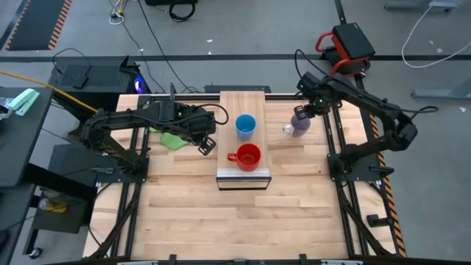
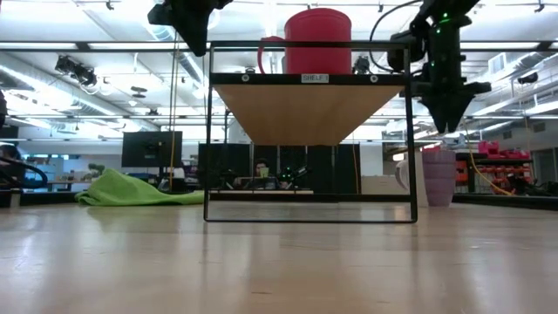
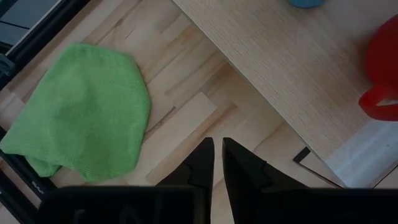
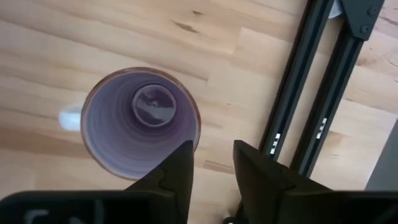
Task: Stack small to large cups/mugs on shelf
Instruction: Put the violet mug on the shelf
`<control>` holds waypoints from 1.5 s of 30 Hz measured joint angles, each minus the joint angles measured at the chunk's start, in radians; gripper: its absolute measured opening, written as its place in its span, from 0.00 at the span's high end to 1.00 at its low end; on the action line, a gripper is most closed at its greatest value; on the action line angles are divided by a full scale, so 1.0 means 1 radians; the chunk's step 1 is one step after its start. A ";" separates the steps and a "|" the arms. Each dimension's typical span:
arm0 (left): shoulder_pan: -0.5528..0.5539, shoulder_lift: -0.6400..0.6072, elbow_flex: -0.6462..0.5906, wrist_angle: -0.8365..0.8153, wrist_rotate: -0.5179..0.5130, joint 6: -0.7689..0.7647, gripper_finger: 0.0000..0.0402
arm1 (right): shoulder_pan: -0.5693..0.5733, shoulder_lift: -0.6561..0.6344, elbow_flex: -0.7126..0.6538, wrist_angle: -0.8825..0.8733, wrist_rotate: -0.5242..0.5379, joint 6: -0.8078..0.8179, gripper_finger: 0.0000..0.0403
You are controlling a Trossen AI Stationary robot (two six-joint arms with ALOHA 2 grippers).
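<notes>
Claws hang apart: the right gripper (image 4: 211, 168), fingers slightly spread, hovers directly above the purple-grey mug (image 4: 140, 121) standing on the wooden tabletop (image 1: 294, 199). The left gripper (image 3: 217, 163), fingers nearly pressed together, hovers beside the raised light-wood shelf (image 1: 237, 103), which carries the red handled mug (image 1: 248, 156) and bright blue handleless cup (image 1: 245, 125); a green cloth (image 3: 87, 112) lies near it.

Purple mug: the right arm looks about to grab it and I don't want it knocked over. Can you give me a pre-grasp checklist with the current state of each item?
1. Purple mug upright on the tabletop, off the shelf: ok.
2. Right gripper above the mug's rim: ok.
3. Right gripper's fingers parted: ok, though the gap looks narrow.
4. Mug empty inside: ok.
5. One finger inside the rim, one outside: cannot tell.
6. Left gripper well away, near the green cloth: ok.
</notes>
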State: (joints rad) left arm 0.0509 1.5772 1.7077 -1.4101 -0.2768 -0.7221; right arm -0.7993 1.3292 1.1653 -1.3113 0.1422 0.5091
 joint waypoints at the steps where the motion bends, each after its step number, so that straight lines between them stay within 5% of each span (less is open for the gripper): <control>1: 0.000 0.000 0.000 0.000 0.000 0.000 0.90 | -0.003 0.006 0.000 0.001 -0.002 -0.008 0.69; 18: 0.000 0.000 0.000 0.000 0.000 -0.001 0.90 | -0.006 0.100 -0.001 0.036 -0.006 -0.094 0.74; 31: 0.000 0.000 0.000 0.002 0.000 0.005 0.90 | -0.045 0.020 -0.189 0.194 -0.090 -0.078 0.75; 45: 0.000 0.000 0.000 0.004 0.000 0.001 0.90 | -0.049 0.018 -0.208 0.264 -0.095 -0.014 0.75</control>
State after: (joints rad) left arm 0.0507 1.5772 1.7077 -1.4057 -0.2768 -0.7214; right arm -0.8486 1.3472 0.9569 -1.0477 0.0472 0.4955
